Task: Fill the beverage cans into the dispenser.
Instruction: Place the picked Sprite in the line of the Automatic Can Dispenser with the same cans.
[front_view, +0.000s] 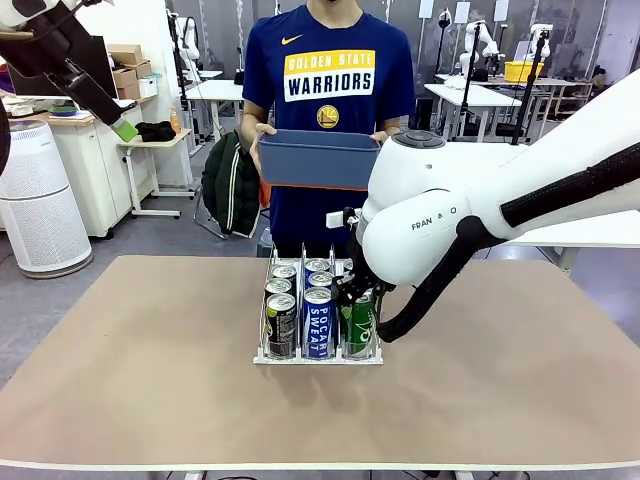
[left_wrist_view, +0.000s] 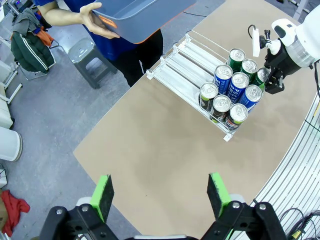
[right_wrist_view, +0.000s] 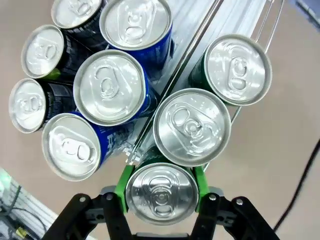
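Right gripper (right_wrist_view: 161, 192) pinching green can (right_wrist_view: 161, 192) in dispenser (left_wrist_view: 186, 75); left gripper (left_wrist_view: 161, 192) fingers spread

I see white right arm (front_view: 440, 215) w/ black cable sleeve, "FRAN" lettering; person (front_view: 328, 75) upper centre in blue Warriors tee.

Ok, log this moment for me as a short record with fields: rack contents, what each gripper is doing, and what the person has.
dispenser: white wire rack on the table, three lanes
black cans: three, in one outer lane
blue Pocari Sweat cans: three, in the middle lane
green cans: three, in the other outer lane
right gripper: shut on the front green can, upright at the lane's front end
left gripper: open, holding nothing, raised off to the side
person: at the far side, both hands holding a blue-grey bin above the table
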